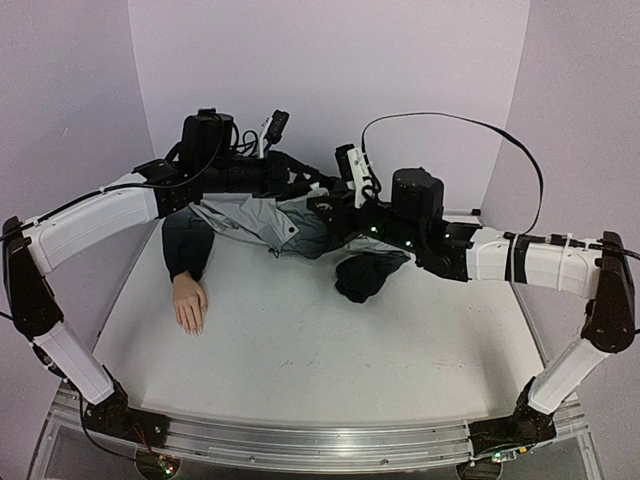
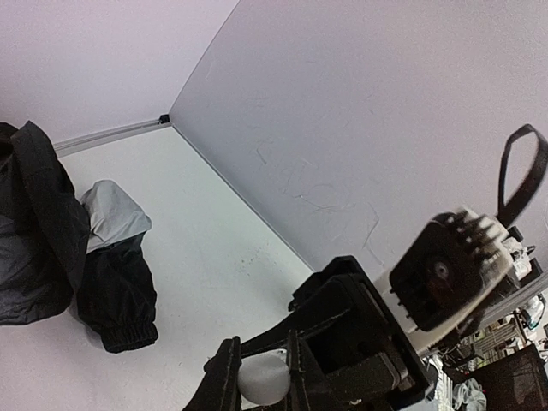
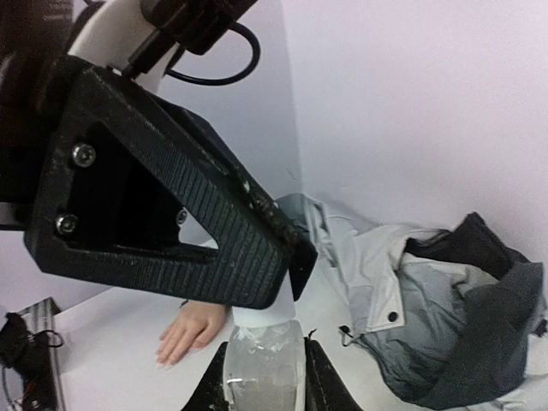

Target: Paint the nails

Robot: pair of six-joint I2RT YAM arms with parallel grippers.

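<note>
Lavender walls (image 1: 330, 60) close in a smooth white table (image 1: 330, 350). At 12 o'clock on the table lies a crumpled jacket (image 1: 255, 215) of thin grey and black fabric, with a pale grey lining and a round snap. One black sleeve (image 1: 187, 245) runs down toward 9 o'clock. From its cuff comes a pale, flesh-coloured mannequin hand (image 1: 190, 303). It lies palm down and flat on the table, fingers pointing toward the near edge. The nails (image 1: 190, 325) sit at those fingertips and are too small to make out. Both arms are well away from them.

The two arms reach in from the near corners and meet above the jacket, near 12 o'clock.

The right gripper (image 3: 264, 377) is clamped on a small clear plastic bottle (image 3: 261, 372), held upright between its two black fingers. The plastic looks frosted, with a rounded shoulder.

The left gripper (image 2: 261, 381) is closed on the bottle's white cap (image 2: 264, 377), which shows as a smooth rounded dome between its narrow black tips. From the right wrist camera, one left finger (image 3: 171, 231) fills the upper left. It is a broad triangular plate of black ridged plastic with two silver screws, and its tip sits right on top of the cap. Beyond it, the hand lies toward 7 o'clock and the jacket toward 4 o'clock.
</note>
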